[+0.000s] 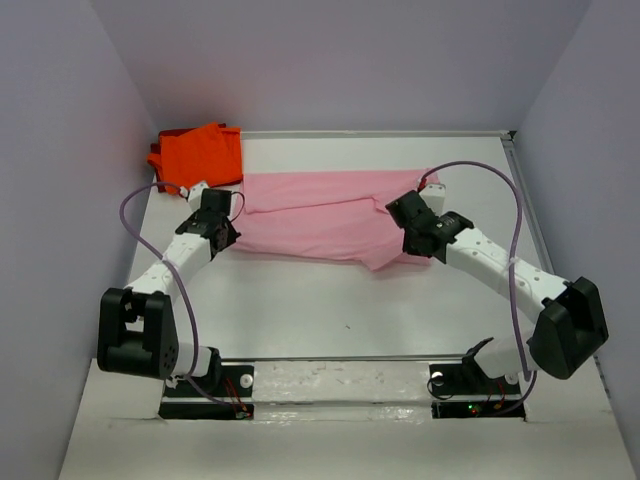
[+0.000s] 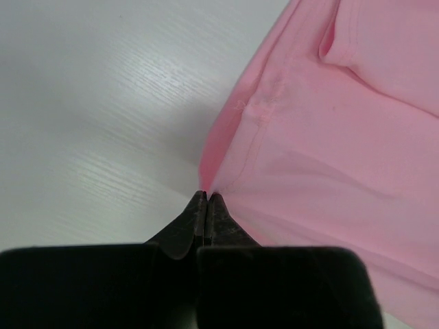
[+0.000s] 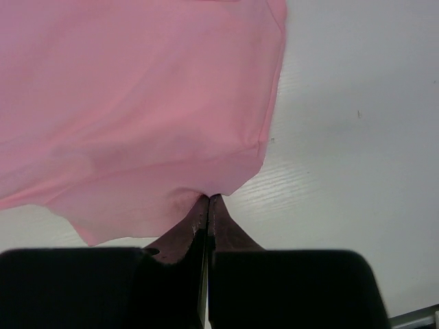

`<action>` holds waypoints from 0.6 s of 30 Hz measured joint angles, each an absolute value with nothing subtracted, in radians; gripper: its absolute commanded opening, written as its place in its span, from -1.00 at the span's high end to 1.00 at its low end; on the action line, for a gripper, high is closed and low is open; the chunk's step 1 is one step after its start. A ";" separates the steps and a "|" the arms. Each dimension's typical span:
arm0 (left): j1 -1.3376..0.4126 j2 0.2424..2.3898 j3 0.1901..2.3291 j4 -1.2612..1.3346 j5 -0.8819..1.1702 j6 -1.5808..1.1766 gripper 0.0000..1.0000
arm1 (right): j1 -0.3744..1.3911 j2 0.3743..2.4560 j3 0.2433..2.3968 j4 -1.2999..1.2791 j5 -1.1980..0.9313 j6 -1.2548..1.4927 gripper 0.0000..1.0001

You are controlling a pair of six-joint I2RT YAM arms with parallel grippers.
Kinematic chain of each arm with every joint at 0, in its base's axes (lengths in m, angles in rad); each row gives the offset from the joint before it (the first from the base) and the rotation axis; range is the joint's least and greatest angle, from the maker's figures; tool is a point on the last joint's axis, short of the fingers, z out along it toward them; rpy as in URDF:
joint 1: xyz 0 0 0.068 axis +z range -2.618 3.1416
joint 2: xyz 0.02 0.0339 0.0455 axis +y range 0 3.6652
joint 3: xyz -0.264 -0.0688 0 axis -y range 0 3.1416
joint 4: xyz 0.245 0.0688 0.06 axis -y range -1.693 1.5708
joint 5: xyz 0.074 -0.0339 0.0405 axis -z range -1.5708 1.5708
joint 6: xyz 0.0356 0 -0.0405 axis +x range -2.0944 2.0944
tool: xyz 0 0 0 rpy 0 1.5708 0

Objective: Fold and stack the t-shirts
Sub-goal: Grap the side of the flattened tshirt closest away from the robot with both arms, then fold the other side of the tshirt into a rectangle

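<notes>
The light pink t-shirt (image 1: 320, 210) lies spread across the middle of the white table, partly folded over itself. The bright orange t-shirt (image 1: 198, 155) sits folded at the back left corner. My left gripper (image 1: 222, 232) is shut on the pink shirt's left edge; in the left wrist view the gripper (image 2: 207, 197) pinches the hem of the pink cloth (image 2: 329, 137). My right gripper (image 1: 412, 240) is shut on the shirt's right edge; in the right wrist view the gripper (image 3: 208, 199) pinches the pink cloth (image 3: 137, 103), which hangs slightly lifted.
White table (image 1: 330, 310) enclosed by grey walls on three sides. Purple cables loop over both arms. The arm bases stand at the near edge.
</notes>
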State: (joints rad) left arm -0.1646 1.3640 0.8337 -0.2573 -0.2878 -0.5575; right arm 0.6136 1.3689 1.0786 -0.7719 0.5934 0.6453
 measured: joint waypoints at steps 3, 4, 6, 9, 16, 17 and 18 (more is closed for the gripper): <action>-0.157 1.365 0.862 -0.259 -0.287 -0.545 1.00 | 0.603 1.403 1.087 -0.770 0.619 0.638 1.00; -0.155 1.366 0.871 -0.260 -0.287 -0.541 1.00 | 0.597 1.423 1.100 -0.769 0.634 0.632 1.00; -0.155 1.378 0.889 -0.257 -0.284 -0.535 1.00 | 0.585 1.449 1.118 -0.762 0.654 0.625 1.00; -0.155 1.403 0.905 -0.253 -0.278 -0.527 1.00 | 0.564 1.486 1.145 -0.744 0.680 0.614 1.00; -0.155 1.472 0.926 -0.252 -0.261 -0.514 1.00 | 0.513 1.595 1.232 -0.709 0.713 0.575 1.00; -0.155 1.481 0.933 -0.251 -0.260 -0.513 1.00 | 0.508 1.615 1.249 -0.703 0.715 0.569 1.00; -0.155 1.490 0.941 -0.250 -0.258 -0.513 1.00 | 0.503 1.627 1.258 -0.699 0.716 0.564 1.00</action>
State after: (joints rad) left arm -0.1551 1.4899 0.9409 -0.2501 -0.2577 -0.5133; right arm 0.5030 1.6272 1.2575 -0.6991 0.7158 0.5636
